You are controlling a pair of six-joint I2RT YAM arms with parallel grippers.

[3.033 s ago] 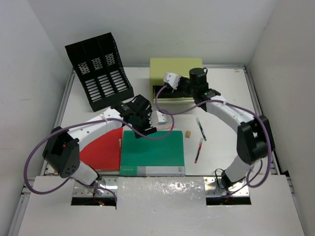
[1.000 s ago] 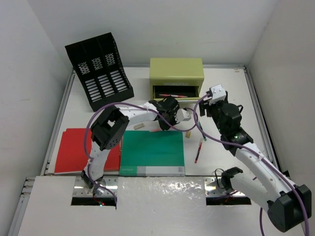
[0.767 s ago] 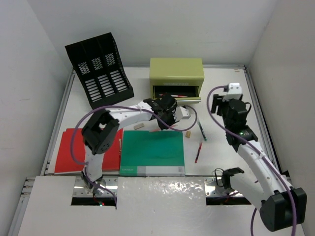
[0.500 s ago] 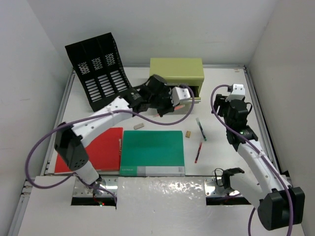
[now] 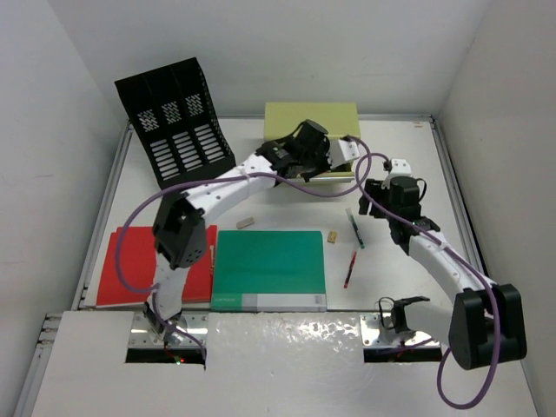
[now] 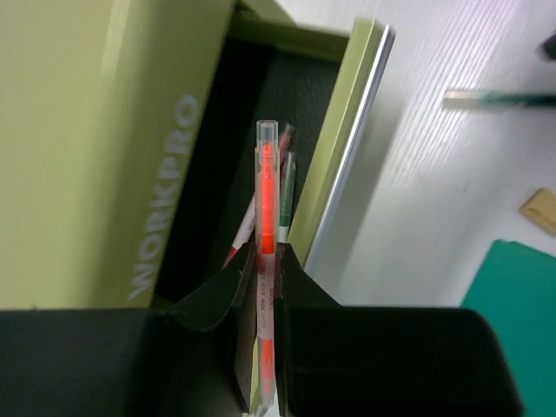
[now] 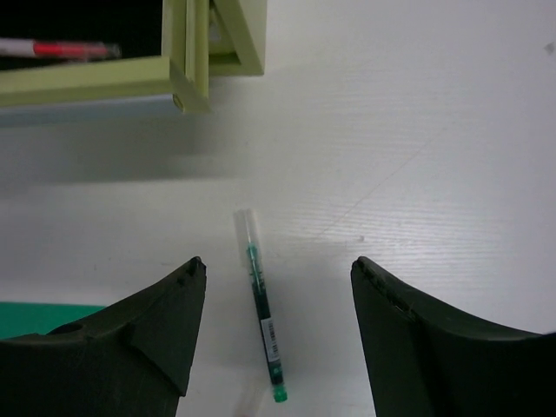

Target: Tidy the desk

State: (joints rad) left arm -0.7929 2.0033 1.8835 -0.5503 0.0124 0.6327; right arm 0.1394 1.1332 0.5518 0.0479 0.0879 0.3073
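My left gripper [image 6: 269, 254] is shut on a clear pen with red ink [image 6: 268, 204], which sticks out forward over the open drawer [image 6: 343, 139] of the olive-green drawer box [image 5: 311, 117]. Two pens [image 6: 287, 174] lie inside that drawer. My right gripper [image 7: 278, 265] is open well above the white desk [image 5: 408, 143], its fingers pointing towards a green pen [image 7: 264, 317] without touching it. In the top view the left gripper [image 5: 320, 161] is at the drawer front and the right gripper [image 5: 375, 193] hangs over the green pen [image 5: 355, 228].
A red pen [image 5: 350, 268] lies right of the green book [image 5: 271, 268]. One tan eraser [image 5: 333, 236] sits by the book's corner, another [image 5: 246, 222] to the left. A red folder [image 5: 139, 265] lies at the near left. The black mesh file rack [image 5: 174, 126] stands back left.
The left gripper has lifted the red-ink pen from beside the green book and carried it back to the open drawer. The right arm has swung down over the green pen.
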